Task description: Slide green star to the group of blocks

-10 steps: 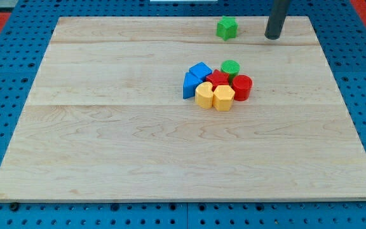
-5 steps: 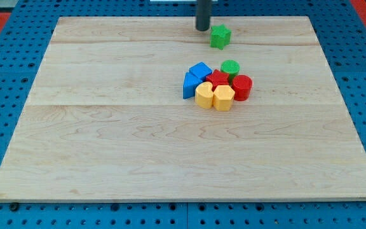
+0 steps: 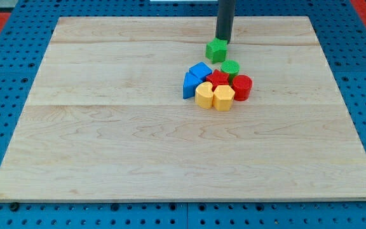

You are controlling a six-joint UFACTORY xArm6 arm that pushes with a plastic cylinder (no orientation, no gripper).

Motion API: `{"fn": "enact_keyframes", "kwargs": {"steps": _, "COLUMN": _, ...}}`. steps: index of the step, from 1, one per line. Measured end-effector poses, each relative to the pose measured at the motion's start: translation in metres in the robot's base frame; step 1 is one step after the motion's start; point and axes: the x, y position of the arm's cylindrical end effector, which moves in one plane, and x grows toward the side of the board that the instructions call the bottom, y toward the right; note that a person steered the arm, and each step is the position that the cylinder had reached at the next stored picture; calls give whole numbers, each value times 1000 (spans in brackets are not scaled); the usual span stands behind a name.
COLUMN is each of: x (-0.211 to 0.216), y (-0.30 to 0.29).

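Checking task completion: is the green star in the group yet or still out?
Out, barely: the green star sits just above the group's green cylinder, a thin gap visible. My tip touches the star's top edge.

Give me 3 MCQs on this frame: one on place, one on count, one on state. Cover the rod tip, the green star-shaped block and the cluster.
1. Where is my tip relative to the green star-shaped block?
A. At the star's upper edge, toward the view's top
B. Below it, between star and cluster
C. Far off at the view's left

2. How many yellow blocks are in the cluster?
A. None
B. Two
C. Four

3. Has the star joined the cluster?
A. Yes, it sits in the middle of the cluster
B. No, it lies just above the cluster with a sliver of wooden board showing before the green round block
C. It has left the board

Key: 1 A, the rod's end meets the star's far side. 2 B, the left yellow block and the right yellow block sit side by side at the cluster's bottom. 3 B, bare wood shows between star and green round block.
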Motion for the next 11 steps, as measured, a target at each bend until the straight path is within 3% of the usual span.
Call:
{"fn": "enact_keyframes", "kwargs": {"steps": 4, "x": 37, "y": -40}}
{"fn": "enact_keyframes", "kwargs": {"steps": 11, "x": 61, "y": -40}}
